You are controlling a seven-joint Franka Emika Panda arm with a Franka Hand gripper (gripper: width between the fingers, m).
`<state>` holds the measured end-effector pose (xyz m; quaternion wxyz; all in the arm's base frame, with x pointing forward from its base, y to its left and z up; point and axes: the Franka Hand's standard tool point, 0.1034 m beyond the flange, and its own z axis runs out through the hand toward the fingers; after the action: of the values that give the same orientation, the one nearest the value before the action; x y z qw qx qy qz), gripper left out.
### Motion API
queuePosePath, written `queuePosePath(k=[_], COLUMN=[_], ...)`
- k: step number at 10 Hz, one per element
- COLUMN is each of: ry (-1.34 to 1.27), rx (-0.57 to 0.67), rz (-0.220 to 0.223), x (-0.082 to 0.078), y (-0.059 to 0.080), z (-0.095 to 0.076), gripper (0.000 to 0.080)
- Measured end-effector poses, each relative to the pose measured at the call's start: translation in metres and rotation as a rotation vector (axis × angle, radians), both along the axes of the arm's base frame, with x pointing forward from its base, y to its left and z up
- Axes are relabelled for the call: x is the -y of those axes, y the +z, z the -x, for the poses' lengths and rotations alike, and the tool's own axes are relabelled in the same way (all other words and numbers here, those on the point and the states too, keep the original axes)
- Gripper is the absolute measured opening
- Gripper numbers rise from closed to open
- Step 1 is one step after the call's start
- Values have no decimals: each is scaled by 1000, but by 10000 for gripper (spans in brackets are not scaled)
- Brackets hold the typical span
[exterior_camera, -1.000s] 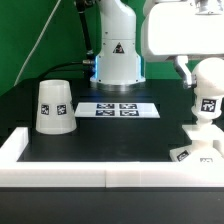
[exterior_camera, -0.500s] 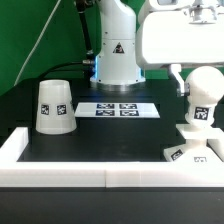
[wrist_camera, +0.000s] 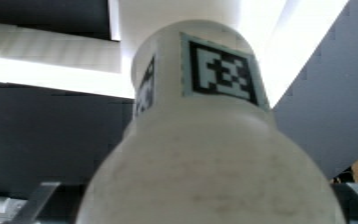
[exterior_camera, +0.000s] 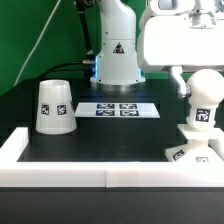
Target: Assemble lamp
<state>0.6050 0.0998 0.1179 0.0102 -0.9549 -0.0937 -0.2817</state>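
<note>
The bulb point(exterior_camera: 203, 104), white with a ball head and a square tag, stands upright on the flat square base point(exterior_camera: 188, 153) at the exterior view's right, by the white wall. My gripper point(exterior_camera: 205, 84) is opening around the bulb's ball head from above. One finger point(exterior_camera: 179, 79) shows on its left; the other is cut off by the picture's edge. In the wrist view the bulb point(wrist_camera: 202, 130) fills the picture between my two fingers point(wrist_camera: 12, 202). The cup-shaped shade point(exterior_camera: 53, 106) stands mouth down at the exterior view's left, apart from the gripper.
The marker board point(exterior_camera: 118, 108) lies flat in the middle of the black table. A white wall point(exterior_camera: 90, 176) runs along the front and sides. The robot pedestal point(exterior_camera: 118, 50) with a triangle sign stands behind the marker board.
The gripper, the bulb and the base under it shifted a little to the exterior view's left about one second ago. Since half a second ago almost nothing has moved.
</note>
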Motion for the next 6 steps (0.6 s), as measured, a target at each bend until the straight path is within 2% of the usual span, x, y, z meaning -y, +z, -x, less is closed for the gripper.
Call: queuePosePath(k=[1, 4, 6], ry=[0, 0, -2], rx=[0, 0, 1], rz=[0, 0, 2], x=[0, 0, 5], y=[0, 0, 9], z=[0, 0, 1], gripper=[686, 697, 699])
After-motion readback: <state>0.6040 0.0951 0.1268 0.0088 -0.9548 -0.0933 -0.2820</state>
